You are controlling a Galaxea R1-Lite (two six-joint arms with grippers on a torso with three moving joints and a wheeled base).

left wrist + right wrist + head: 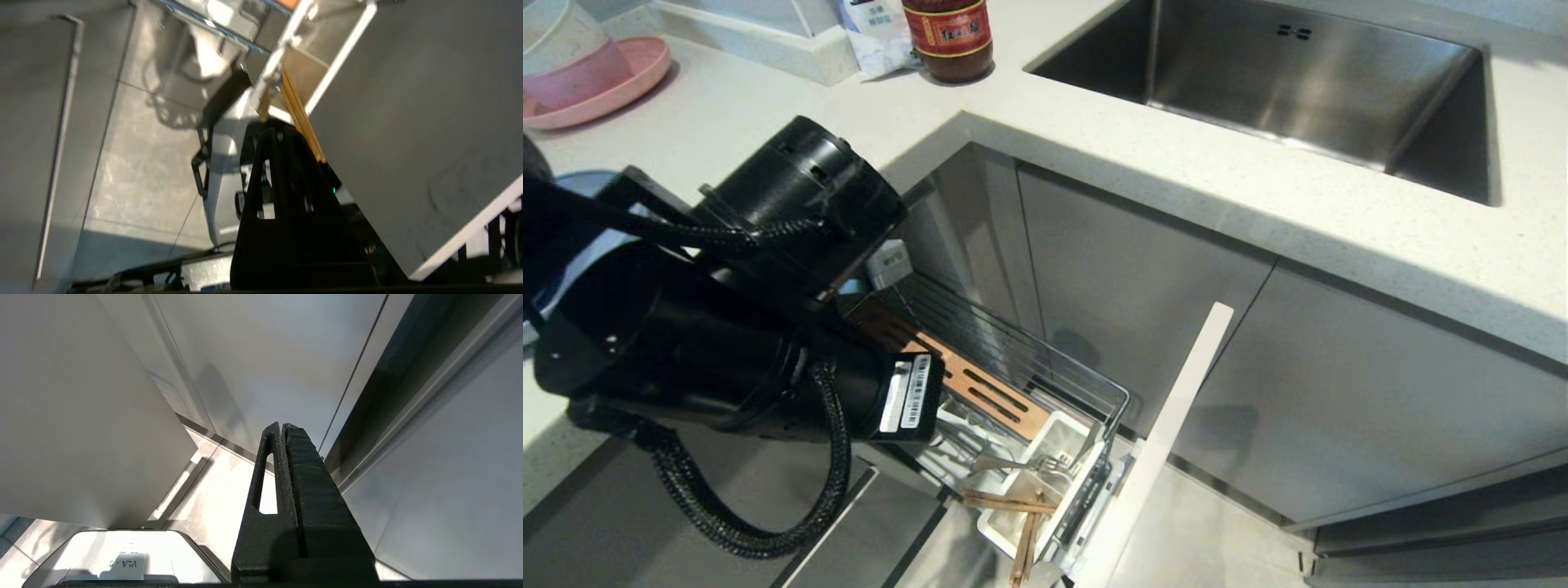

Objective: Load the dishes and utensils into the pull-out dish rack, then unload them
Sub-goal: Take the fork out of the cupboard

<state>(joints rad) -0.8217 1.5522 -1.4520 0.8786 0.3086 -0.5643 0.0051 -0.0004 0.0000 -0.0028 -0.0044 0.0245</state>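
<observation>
The pull-out dish rack [1045,359] stands drawn out below the counter, with its wooden strip [980,384] and white utensil box [1066,433]. A silver fork [1021,465] and the wooden chopsticks [1023,523] lie in that box, their ends sticking out over its near rim. A light-blue plate [580,184] on the counter is mostly hidden by my left arm. In the left wrist view my left gripper [278,132] is shut, and the chopsticks [300,118] run close beside its tips. My right gripper [282,426] hangs shut and parked by the cabinets.
The rack's pale cabinet front [1168,433] juts out to the right of the box. On the counter stand a pink plate [629,82] with a bowl, a sauce jar [952,37] and a packet. A steel sink [1298,82] lies at the back right.
</observation>
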